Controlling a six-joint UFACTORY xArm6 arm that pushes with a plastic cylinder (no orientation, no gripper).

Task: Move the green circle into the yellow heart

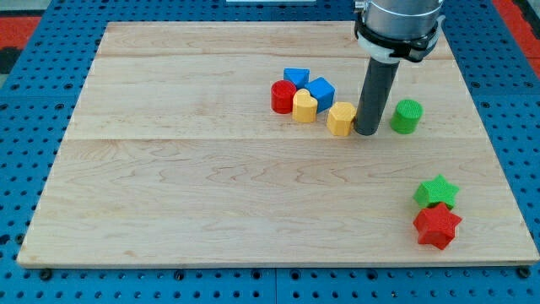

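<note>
A: Where is my tip (367, 132) sitting?

B: It is resting on the wooden board (211, 194), right of centre in the upper half. There are no fingers on this arm, only the straight dark rod, so nothing is spreading apart or clamping on anything.

A: And the green circle (407, 116)?

B: It is standing near the rod, at about two o'clock from your tip, with a clear gap between them.

A: What is lying on the other side?

B: A yellow block (342, 119) is sitting just beside the rod at nine o'clock from the tip; I cannot tell whether they are touching. Its shape is a hexagon, and there is a second yellow block (305, 107) at ten o'clock from it. The second one is the heart.

A: Anything else crowding there?

B: A red cylinder (283, 96) is touching that second yellow block at its nine o'clock, and two blue blocks are sitting above: a blue triangle (296, 77) at twelve and a blue cube (321, 90) at two.

A: And lower down?

B: Well apart, at five o'clock from the tip, a green star (436, 192) is touching a red star (437, 225) at its six o'clock.
</note>
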